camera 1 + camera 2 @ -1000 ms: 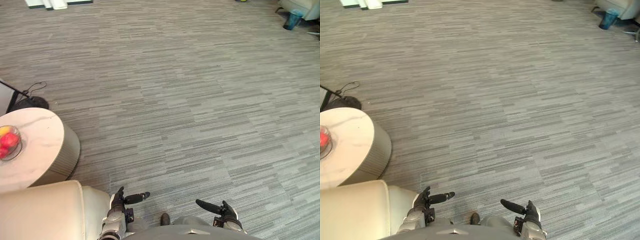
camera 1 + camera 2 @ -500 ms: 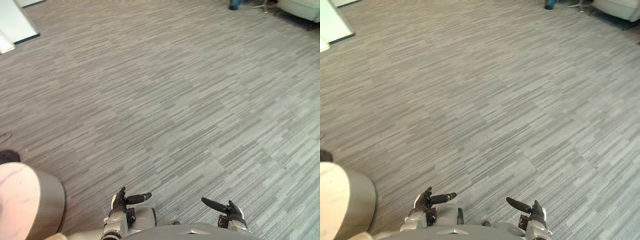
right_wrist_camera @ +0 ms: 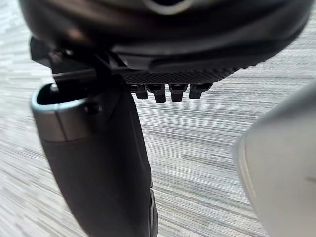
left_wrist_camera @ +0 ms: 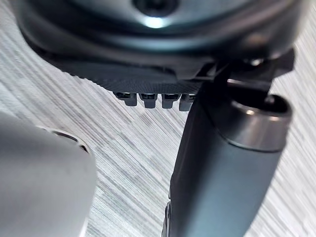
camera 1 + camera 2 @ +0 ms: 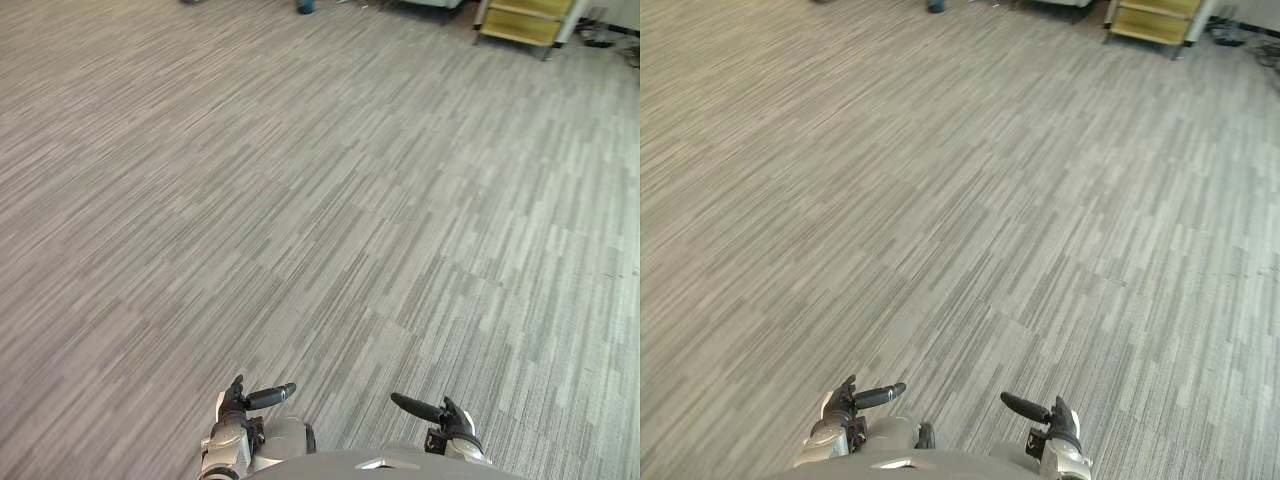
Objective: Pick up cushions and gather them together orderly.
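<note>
My left hand (image 5: pixel 240 405) hangs low at the near edge of the view, thumb stretched inward, fingers relaxed and holding nothing. In the left wrist view its thumb (image 4: pixel 222 173) stands over bare grey carpet. My right hand (image 5: pixel 447 418) mirrors it on the other side, open and empty, with its thumb (image 3: pixel 98 163) over the same striped carpet. Both hands are well above the floor and touch nothing.
Grey striped carpet (image 5: pixel 330 200) spreads ahead in all directions. A low yellow shelf unit (image 5: pixel 522 20) stands at the far right. A small blue object (image 5: pixel 305 6) sits at the far edge near the middle.
The camera has swung round: the round table and the beige seat slid out on the left, and the yellow shelf unit came in at the far right. Both hands keep their pose.
</note>
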{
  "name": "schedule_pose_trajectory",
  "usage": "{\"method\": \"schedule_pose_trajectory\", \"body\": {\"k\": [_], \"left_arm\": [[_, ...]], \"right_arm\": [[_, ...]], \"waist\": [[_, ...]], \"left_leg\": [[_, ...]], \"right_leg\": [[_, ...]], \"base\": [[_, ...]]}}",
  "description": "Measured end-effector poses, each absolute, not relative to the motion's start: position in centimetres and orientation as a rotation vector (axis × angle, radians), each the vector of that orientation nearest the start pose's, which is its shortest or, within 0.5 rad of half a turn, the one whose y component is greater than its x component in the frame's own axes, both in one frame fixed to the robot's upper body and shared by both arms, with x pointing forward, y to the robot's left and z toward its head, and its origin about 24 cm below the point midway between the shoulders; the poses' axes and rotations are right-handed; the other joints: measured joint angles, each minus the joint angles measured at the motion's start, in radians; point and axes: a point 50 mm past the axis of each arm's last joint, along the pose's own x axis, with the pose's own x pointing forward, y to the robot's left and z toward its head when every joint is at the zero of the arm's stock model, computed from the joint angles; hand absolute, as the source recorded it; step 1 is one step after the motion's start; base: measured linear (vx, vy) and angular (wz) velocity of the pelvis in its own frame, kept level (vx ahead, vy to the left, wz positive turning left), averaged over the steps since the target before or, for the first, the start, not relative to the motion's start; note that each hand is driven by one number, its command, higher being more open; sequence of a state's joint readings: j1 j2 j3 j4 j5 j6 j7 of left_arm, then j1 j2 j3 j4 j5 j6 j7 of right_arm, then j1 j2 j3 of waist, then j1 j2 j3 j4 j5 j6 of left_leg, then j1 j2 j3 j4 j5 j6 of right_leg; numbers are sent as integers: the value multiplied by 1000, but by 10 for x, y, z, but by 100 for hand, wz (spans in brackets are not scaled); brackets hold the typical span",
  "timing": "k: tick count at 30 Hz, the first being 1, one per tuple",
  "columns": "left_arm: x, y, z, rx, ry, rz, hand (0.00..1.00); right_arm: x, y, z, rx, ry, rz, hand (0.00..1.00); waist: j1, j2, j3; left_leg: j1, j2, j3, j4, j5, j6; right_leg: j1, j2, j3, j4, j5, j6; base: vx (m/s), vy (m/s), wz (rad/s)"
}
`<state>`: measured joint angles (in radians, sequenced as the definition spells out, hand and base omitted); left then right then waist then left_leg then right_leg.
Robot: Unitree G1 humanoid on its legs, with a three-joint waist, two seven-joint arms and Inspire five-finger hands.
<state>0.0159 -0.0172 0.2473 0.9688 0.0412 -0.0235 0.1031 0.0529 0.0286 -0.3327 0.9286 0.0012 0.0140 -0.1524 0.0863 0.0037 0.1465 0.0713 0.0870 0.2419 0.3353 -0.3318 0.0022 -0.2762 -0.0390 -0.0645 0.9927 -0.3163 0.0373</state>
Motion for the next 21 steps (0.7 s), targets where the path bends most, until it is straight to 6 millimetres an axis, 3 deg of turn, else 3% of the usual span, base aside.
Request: {"method": "schedule_pose_trajectory", "body": {"k": [2, 4, 5, 7, 8, 10, 12, 14, 15, 17, 18, 19, 20, 21], "left_arm": [[134, 181, -149, -48, 973, 298, 100], [126, 182, -153, -28, 1008, 279, 100], [123, 182, -155, -11, 1027, 264, 100], [124, 174, -156, -31, 1037, 247, 100], [125, 171, -156, -39, 1036, 244, 100], [128, 167, -155, -43, 1023, 233, 100], [133, 171, -150, -52, 981, 255, 100], [135, 175, -148, -45, 962, 261, 100], [140, 176, -145, -42, 935, 262, 100], [143, 177, -143, -41, 918, 264, 100], [143, 177, -143, -40, 915, 265, 100], [142, 180, -143, -35, 917, 268, 100], [139, 183, -143, -39, 918, 282, 100], [139, 183, -143, -42, 917, 287, 100]], "right_arm": [[123, -195, -148, 109, 985, -451, 100], [121, -196, -149, 104, 987, -457, 100], [116, -200, -152, 96, 1011, -462, 100], [115, -209, -152, 102, 1019, -503, 100], [113, -210, -153, 114, 1027, -521, 100], [108, -211, -154, 107, 1039, -525, 100], [110, -207, -154, 85, 1045, -491, 100], [112, -203, -154, 77, 1043, -466, 100], [115, -197, -154, 80, 1040, -446, 100], [115, -194, -155, 89, 1048, -443, 100], [113, -192, -156, 94, 1055, -442, 100], [113, -192, -156, 95, 1057, -442, 100], [113, -190, -156, 98, 1058, -439, 100], [113, -191, -156, 97, 1059, -440, 100]], "waist": [[-8, 1, 8], [-32, -13, 4], [-40, 1, -3], [-38, 33, -7], [-39, 46, -2], [-41, 64, 0], [-36, 53, 12], [-32, 45, 12], [-14, 39, 11], [1, 36, 16], [12, 30, 19], [15, 24, 21], [25, 15, 20], [27, 12, 18]], "left_leg": [[83, 33, 15, -65, -11, -15], [154, 50, 12, -132, -7, -22], [180, 69, -17, -147, -4, -31], [155, 96, -74, -93, 77, -52], [148, 110, -91, -34, 101, -68], [24, 126, -189, 318, 165, -109], [-150, 131, -189, 712, 133, -108], [-219, 130, -159, 750, 114, -97], [-330, 123, -111, 682, 76, -68], [-373, 108, -75, 552, 50, -60], [-388, 83, -56, 405, 53, -53], [-407, 41, -52, 208, 93, -51], [-427, 4, -57, 86, 219, -51], [-427, -4, -57, 74, 242, -53]], "right_leg": [[-77, -9, -92, -101, -13, -20], [-107, -15, -129, -365, 64, -10], [-82, 5, -155, -375, 87, -104], [-61, 41, -159, -397, 56, -144], [-29, 53, -165, -416, 49, -154], [98, 97, -157, -537, 44, -158], [259, 129, -140, -656, 44, -160], [311, 136, -126, -698, 44, -160], [385, 141, -95, -759, 44, -159], [434, 137, -69, -791, 43, -154], [474, 123, -56, -818, 35, -140], [519, 107, -41, -861, 26, -128], [562, 83, -13, -904, 16, -111], [568, 79, -5, -910, 15, -108]], "base": [[578, -149, -20], [543, -174, 7], [483, -173, 3], [643, -285, -15], [772, -365, -2], [562, -247, 5], [386, -148, -6], [339, -103, -28], [456, -112, -48], [410, -30, -48], [429, 40, -49], [638, 103, -61], [383, 78, -49], [674, 127, -63]]}}
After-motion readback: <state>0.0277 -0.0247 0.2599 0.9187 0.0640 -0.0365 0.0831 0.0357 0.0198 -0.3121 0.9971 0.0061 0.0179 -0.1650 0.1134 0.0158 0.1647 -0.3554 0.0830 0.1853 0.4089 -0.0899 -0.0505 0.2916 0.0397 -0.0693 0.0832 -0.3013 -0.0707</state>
